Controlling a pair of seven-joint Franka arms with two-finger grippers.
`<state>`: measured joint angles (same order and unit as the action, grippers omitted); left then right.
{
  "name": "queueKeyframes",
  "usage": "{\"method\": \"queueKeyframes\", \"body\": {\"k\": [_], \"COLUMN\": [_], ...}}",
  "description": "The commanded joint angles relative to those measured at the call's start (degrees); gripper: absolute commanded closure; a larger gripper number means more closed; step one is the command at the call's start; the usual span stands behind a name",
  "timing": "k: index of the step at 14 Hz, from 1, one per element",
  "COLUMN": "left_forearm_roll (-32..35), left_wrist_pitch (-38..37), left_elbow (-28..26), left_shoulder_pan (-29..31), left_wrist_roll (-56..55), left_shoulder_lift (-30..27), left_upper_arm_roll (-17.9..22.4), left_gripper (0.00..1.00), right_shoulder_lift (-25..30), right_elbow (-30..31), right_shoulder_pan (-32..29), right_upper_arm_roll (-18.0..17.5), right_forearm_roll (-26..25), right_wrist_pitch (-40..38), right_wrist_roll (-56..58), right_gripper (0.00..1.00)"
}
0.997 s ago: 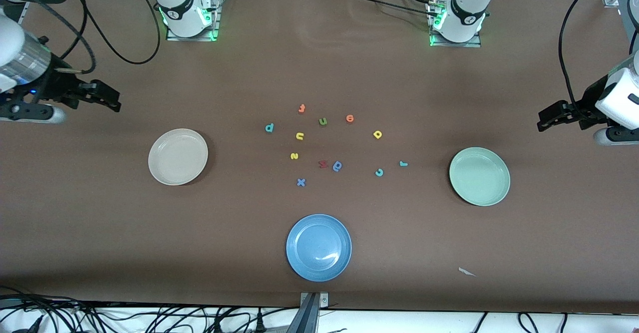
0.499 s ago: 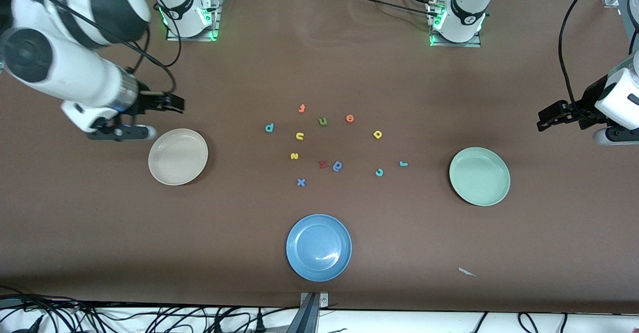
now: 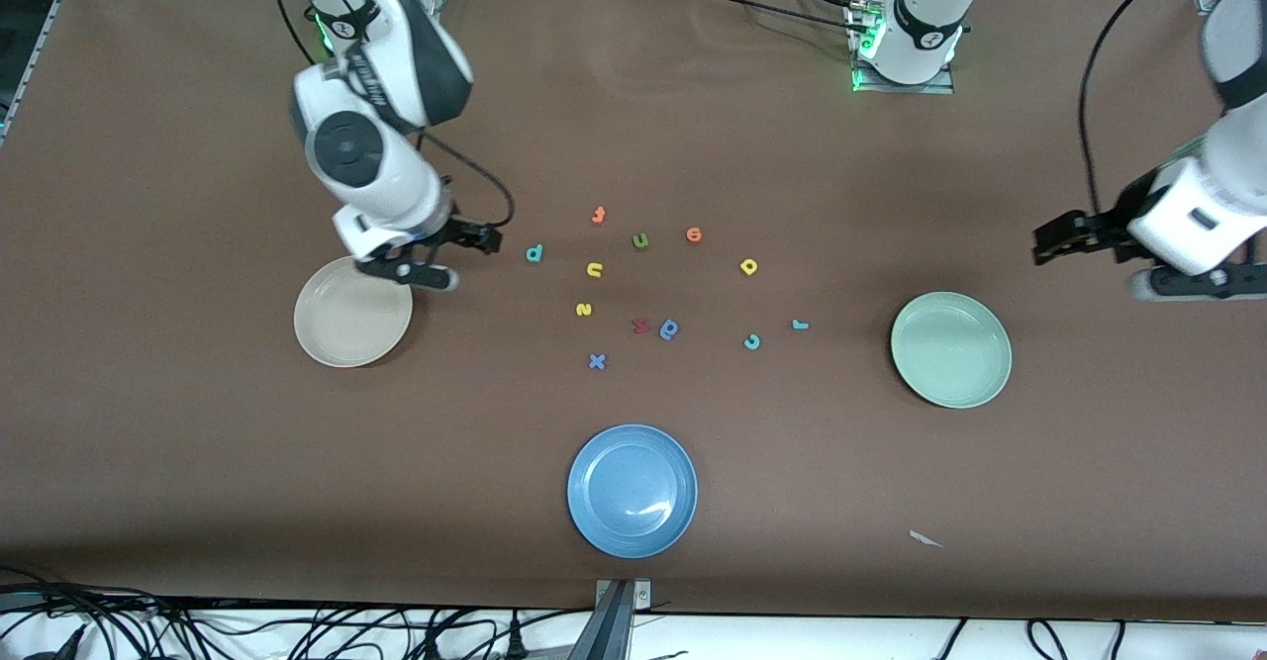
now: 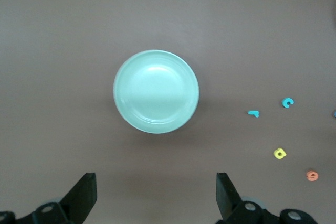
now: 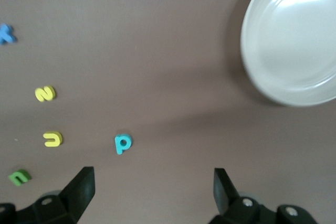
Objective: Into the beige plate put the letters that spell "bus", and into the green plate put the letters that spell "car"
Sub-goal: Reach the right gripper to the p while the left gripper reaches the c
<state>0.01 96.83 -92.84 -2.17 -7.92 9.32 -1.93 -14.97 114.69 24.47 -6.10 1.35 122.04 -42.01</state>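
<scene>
The teal "b" [image 3: 534,253] [image 5: 122,143], yellow "u" [image 3: 595,269] [image 5: 52,139] and yellow "s" [image 3: 583,310] [image 5: 45,93] lie mid-table. The teal "c" [image 3: 751,341] [image 4: 287,102], yellow "a" [image 3: 748,266] [image 4: 280,153] and teal "r" [image 3: 800,325] [image 4: 253,113] lie toward the green plate [image 3: 950,348] [image 4: 156,91]. My right gripper [image 3: 483,239] [image 5: 152,182] hangs open and empty between the beige plate [image 3: 353,311] [image 5: 294,40] and the "b". Beside the green plate, toward the left arm's end of the table, my left gripper [image 3: 1049,244] [image 4: 156,182] is open and empty.
A blue plate [image 3: 632,490] sits nearest the front camera. Other letters lie among the task's own: green "u" [image 3: 640,240], orange ones [image 3: 598,215] [image 3: 693,235], a red one [image 3: 640,325], a blue rounded one [image 3: 669,329], a blue "x" [image 3: 596,361]. A paper scrap [image 3: 925,539] lies near the front edge.
The right arm has swung in from its end of the table, past the beige plate, toward the letters. The left gripper has shifted slightly toward the green plate. Both stay open.
</scene>
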Motion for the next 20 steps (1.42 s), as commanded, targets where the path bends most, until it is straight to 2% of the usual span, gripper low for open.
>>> {"method": "queueKeyframes", "body": {"k": [1, 4, 6, 9, 13, 14, 15, 18, 20], "left_forearm_roll": [-3.15, -7.48, -7.66, -7.4, -6.87, -6.78, -6.69, -6.6, -6.6], "left_wrist_pitch": [3.17, 7.13, 12.82, 22.58, 30.68, 32.61, 34.63, 39.38, 39.92], "left_elbow": [0.39, -0.14, -1.81, -1.46, -1.03, -1.02, -1.02, -1.46, -1.73], "left_shoulder_pan": [-3.79, -7.13, -10.47, -16.18, -20.24, -20.85, -21.38, -22.34, -22.96], "left_wrist_roll": [-7.17, -12.45, -17.89, -27.12, -34.61, -35.31, -36.1, -36.55, -37.95], "left_shoulder_lift": [3.94, 7.63, 10.09, 17.29, 25.38, 26.61, 27.84, 30.48, 31.63], "left_upper_arm_roll": [-0.27, -0.27, -0.27, -0.27, -0.27, -0.18, -0.18, -0.18, -0.09], "left_gripper": [0.0, 0.0, 0.0, 0.0, 0.0, 0.0, 0.0, 0.0, 0.0], "right_shoulder_lift": [-4.0, -8.4, -10.51, -11.48, -12.62, -12.72, -12.72, -12.89, -13.42], "right_elbow": [1.33, 1.5, 1.77, 4.84, 5.46, 5.46, 5.46, 5.46, 5.46], "right_shoulder_pan": [3.38, 5.06, 5.24, 6.29, 7.34, 7.44, 7.44, 7.44, 7.44], "right_upper_arm_roll": [0.12, 0.03, -0.14, -0.49, -0.49, -0.41, -0.41, -0.41, -0.32], "right_forearm_roll": [-3.36, -4.43, -4.25, -4.25, -4.25, -4.25, -4.34, -4.42, -4.43], "right_wrist_pitch": [4.68, 11.18, 14.7, 21.65, 21.84, 22.01, 22.01, 23.06, 23.5], "right_wrist_roll": [-9.72, -14.06, -14.85, -16.88, -17.23, -17.23, -17.23, -17.14, -17.14], "right_gripper": [0.01, 0.13, 0.31, 0.33, 0.34, 0.36, 0.43, 0.45, 0.45]}}
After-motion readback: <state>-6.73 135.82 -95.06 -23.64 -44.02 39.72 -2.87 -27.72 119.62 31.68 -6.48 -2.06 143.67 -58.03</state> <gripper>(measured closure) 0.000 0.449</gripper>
